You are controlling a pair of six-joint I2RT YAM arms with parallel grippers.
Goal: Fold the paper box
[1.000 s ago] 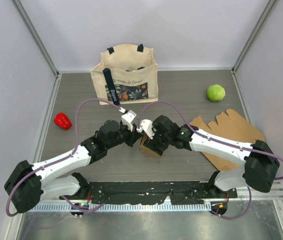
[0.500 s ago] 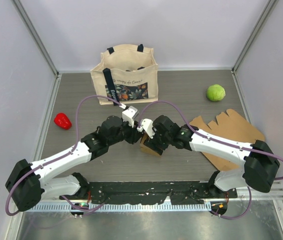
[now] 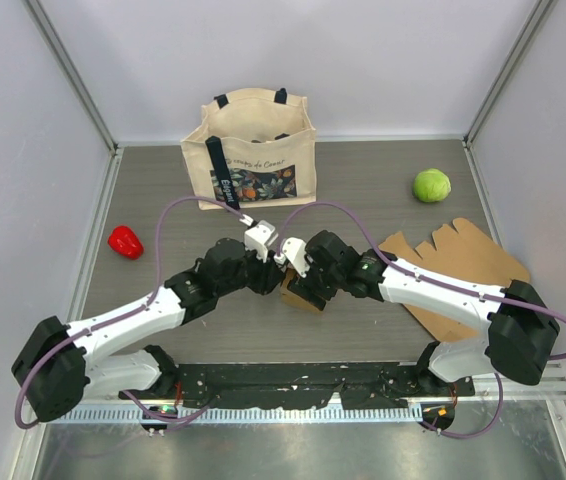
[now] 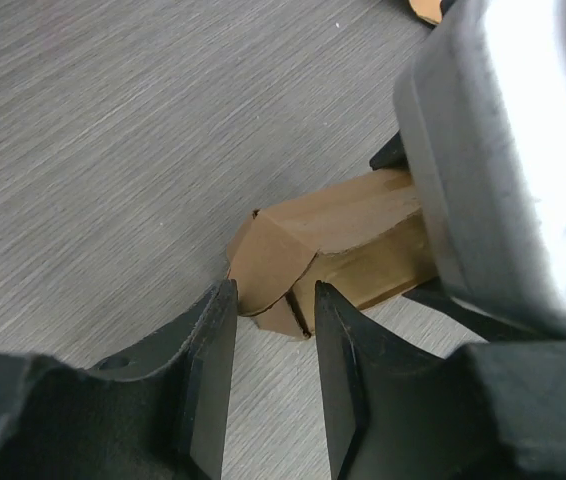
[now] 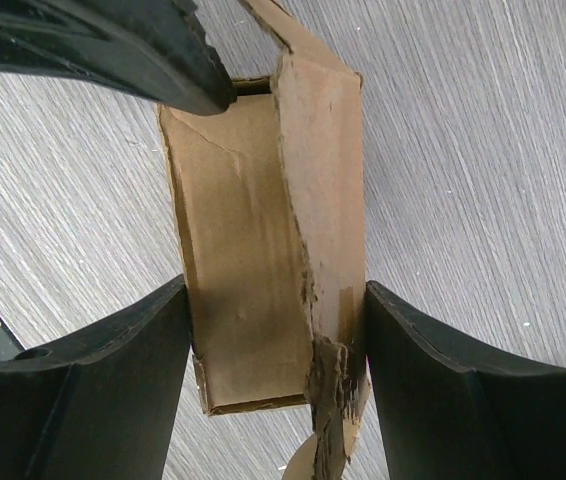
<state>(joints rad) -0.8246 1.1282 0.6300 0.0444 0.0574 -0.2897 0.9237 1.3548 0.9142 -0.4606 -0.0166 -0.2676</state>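
The paper box [image 3: 294,294] is a small brown cardboard sleeve at the table's middle, between both arms. My right gripper [image 3: 306,286] is shut on it. In the right wrist view its fingers [image 5: 123,380] press both long sides of the box [image 5: 248,250], whose torn edge faces the camera. My left gripper [image 3: 272,279] is at the box's left end, open. In the left wrist view the gripper [image 4: 274,295] has the box's end flap between its fingertips. The box's folded end flap [image 4: 273,255] reaches in between the tips.
A cream tote bag [image 3: 253,150] stands at the back. A green ball [image 3: 431,185] lies at the back right, a red pepper [image 3: 124,241] at the left. A flat brown cardboard cutout [image 3: 463,265] lies on the right under the right arm.
My left gripper has opened, and the end flap is between its jaws. The left wrist shifted slightly beside the box. The right gripper has kept its hold.
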